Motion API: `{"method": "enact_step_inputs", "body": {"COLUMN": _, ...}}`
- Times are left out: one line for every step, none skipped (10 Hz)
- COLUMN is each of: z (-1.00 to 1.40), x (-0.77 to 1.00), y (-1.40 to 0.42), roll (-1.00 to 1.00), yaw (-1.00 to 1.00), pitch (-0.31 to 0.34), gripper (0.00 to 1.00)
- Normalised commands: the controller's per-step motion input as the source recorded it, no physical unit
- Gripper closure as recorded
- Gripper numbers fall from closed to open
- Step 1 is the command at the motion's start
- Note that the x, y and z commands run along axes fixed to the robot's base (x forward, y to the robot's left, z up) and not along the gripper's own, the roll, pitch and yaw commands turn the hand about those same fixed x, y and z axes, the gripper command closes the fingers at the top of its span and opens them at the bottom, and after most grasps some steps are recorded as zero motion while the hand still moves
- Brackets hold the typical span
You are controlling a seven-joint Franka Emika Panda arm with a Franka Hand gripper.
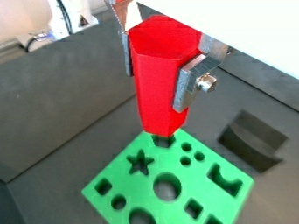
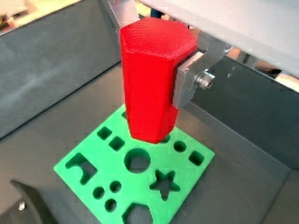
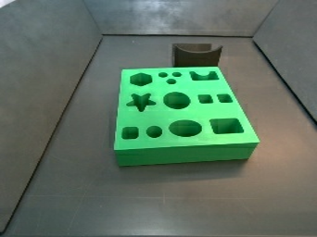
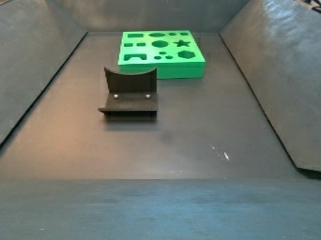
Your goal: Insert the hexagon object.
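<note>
My jaws are clenched on the tall glossy red hexagonal peg (image 1: 159,79), the silver plate finger (image 1: 191,80) pressed flat against one facet; both wrist views show my gripper (image 2: 163,74) holding it upright, in the air. The peg's lower end hangs above the bright green plastic block (image 1: 166,185) with its shaped holes, over the block's edge region. Beyond it on the dark grey floor (image 3: 74,167) stands the dark fixture (image 4: 129,92), just beside the block in both side views. Neither side view shows my gripper or the peg.
</note>
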Motion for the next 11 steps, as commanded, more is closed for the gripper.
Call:
{"method": "enact_step_inputs", "body": {"z": -1.00, "x": -0.45, "y": 0.59, "roll": -0.01, "yaw": 0.51, "pitch": -0.123, "gripper": 1.00}}
{"method": "enact_step_inputs", "body": {"z": -1.00, "x": -0.34, "y": 0.78, "roll": -0.20, "yaw": 0.41, "pitch": -0.083, "gripper": 1.00}}
{"method": "enact_step_inputs", "body": {"z": -1.00, "x": -0.34, "y": 0.59, "roll": -0.05, "yaw": 0.36, "pitch": -0.010, "gripper": 1.00}}
{"method": "enact_step_inputs", "body": {"z": -1.00, "x": -0.24, "y": 0.33, "roll": 0.10, "yaw": 0.31, "pitch": 0.000, "gripper": 1.00}}
{"method": "enact_step_inputs", "body": {"z": -1.00, "x": -0.05, "y": 0.24, "roll": 0.00, "yaw": 0.23, "pitch": -0.076, "gripper": 1.00}}
{"method": "enact_step_inputs", "body": {"z": -1.00, "x": -0.01, "y": 0.26, "roll": -0.03, "yaw": 0.16, "pitch": -0.079, "gripper": 1.00}}
{"method": "enact_step_inputs", "body": {"z": -1.00, "x": 0.22, "y": 0.42, "roll": -0.13, "yaw": -0.08, "pitch": 0.000, "gripper": 1.00}}
{"method": "enact_step_inputs", "body": {"z": -0.98, "x": 0.00, "y": 0.31, "roll": -0.21, "yaw": -0.10, "pitch": -0.103, "gripper": 1.00}}
{"method": "enact_step_inputs", "body": {"z": -0.78, "x": 0.00, "y": 0.25, "roll": -0.25, "yaw": -0.10, "pitch": -0.210, "gripper": 1.00}}
{"method": "enact_step_inputs", "body": {"z": -0.75, "x": 0.00, "y": 0.21, "roll": -0.25, "yaw": -0.14, "pitch": -0.234, "gripper": 1.00}}
{"method": "enact_step_inputs", "body": {"z": -0.73, "x": 0.00, "y": 0.00, "roll": -0.10, "yaw": -0.17, "pitch": -0.191, "gripper": 1.00}}
